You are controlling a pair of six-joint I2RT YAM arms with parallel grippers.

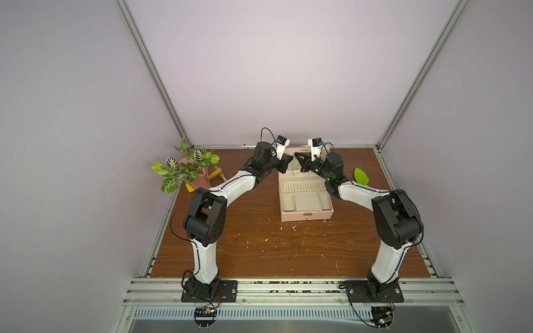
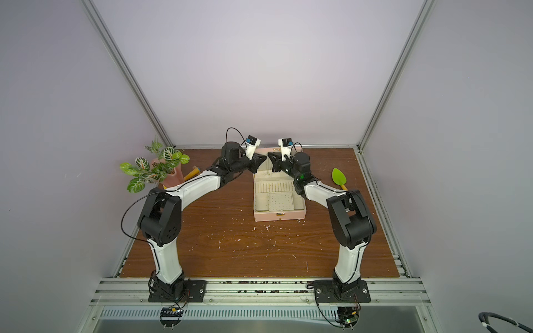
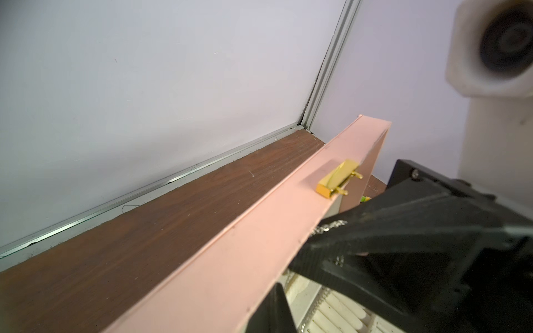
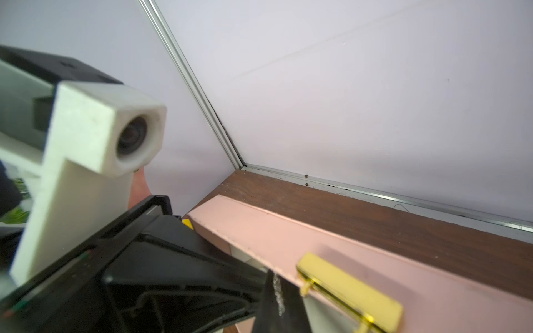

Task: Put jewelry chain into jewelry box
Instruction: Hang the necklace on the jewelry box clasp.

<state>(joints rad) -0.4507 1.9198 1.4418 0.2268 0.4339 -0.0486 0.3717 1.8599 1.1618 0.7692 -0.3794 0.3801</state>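
Both arms are mounted on bases at the bottom edge of both top views and are bent at raised elbows. The left arm [image 1: 230, 187] is seen at the left of the frame and the right arm [image 1: 357, 193] at the right. The forearms are angled inward toward the upper centre. There the left gripper [image 1: 289, 161] and the right gripper [image 1: 299, 162] are set tip to tip with only a narrow gap between them. The left wrist camera [image 1: 282, 141] and the right wrist camera [image 1: 315, 142] are carried above the grippers. Both grippers are closed. In the left wrist view, links of the jewelry chain [image 3: 331, 227] are seen pinched at the right gripper's closed tip.
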